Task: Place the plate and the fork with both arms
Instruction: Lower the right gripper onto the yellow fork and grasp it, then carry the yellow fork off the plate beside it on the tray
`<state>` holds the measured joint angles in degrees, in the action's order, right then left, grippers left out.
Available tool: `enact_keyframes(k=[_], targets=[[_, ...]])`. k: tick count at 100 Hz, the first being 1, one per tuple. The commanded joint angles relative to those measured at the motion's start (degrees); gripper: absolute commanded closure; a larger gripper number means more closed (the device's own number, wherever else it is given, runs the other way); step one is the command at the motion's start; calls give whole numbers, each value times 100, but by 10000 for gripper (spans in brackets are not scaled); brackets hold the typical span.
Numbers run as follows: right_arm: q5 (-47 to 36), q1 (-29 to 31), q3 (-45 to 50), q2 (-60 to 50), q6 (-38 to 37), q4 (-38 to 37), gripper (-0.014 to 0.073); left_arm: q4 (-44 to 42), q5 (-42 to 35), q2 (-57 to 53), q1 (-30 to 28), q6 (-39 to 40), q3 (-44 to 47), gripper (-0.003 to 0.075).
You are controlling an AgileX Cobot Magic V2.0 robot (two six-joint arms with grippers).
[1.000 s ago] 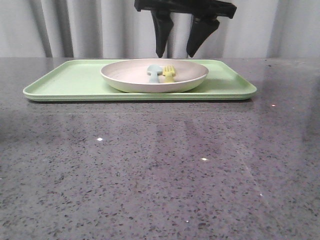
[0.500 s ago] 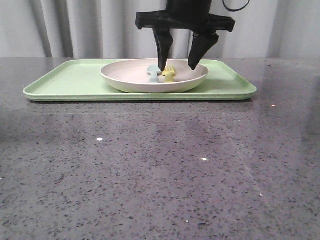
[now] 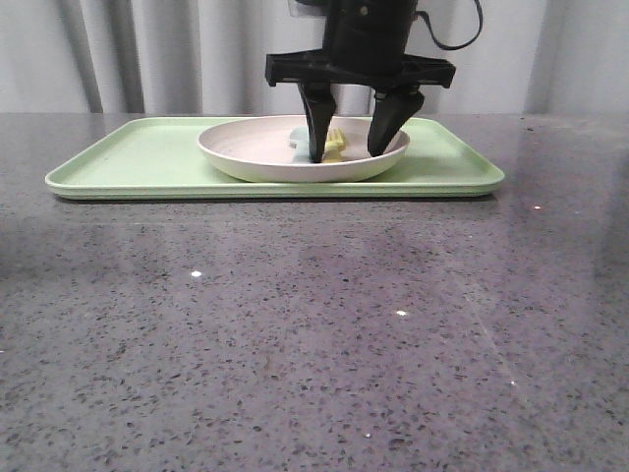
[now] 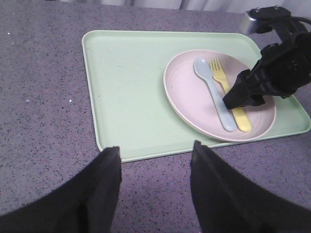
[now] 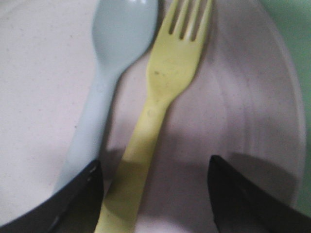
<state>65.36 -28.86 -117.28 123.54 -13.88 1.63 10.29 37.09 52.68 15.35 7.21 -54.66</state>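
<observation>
The cream-pink plate [image 3: 246,147] sits on the light-green tray [image 3: 138,157]. In it lie the yellow fork [image 5: 165,92] and a pale blue spoon [image 5: 104,87], side by side. My right gripper [image 3: 352,149] is open and lowered into the plate; its fingers straddle the fork's handle, one finger between the fork and the spoon. In the left wrist view the plate [image 4: 184,97], fork [image 4: 228,94] and right gripper show beyond my left gripper [image 4: 155,153], which is open and empty above the table in front of the tray. The left gripper does not show in the front view.
The tray [image 4: 126,92] lies at the back of the dark speckled table [image 3: 314,334], its left half bare. A grey curtain hangs behind the table.
My right gripper has come down from above the plate into it, and its open fingers now stand on either side of the fork's handle. Plate, fork and spoon have not moved.
</observation>
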Motion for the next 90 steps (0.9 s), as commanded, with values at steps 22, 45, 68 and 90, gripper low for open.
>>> enact_keyframes(k=[22, 45, 68, 90], targets=[[-127, 6, -180, -301, -25, 34, 184, 48, -352, -68, -3, 71, -153, 384], [-134, 6, -180, -301, -25, 34, 414, 48, -352, -68, -3, 71, -153, 384], [-121, 6, -220, -301, -25, 34, 592, 48, -352, -68, -3, 71, -153, 384], [-70, 6, -332, -468, -157, 34, 599, 48, -409, -68, -3, 71, -153, 384]])
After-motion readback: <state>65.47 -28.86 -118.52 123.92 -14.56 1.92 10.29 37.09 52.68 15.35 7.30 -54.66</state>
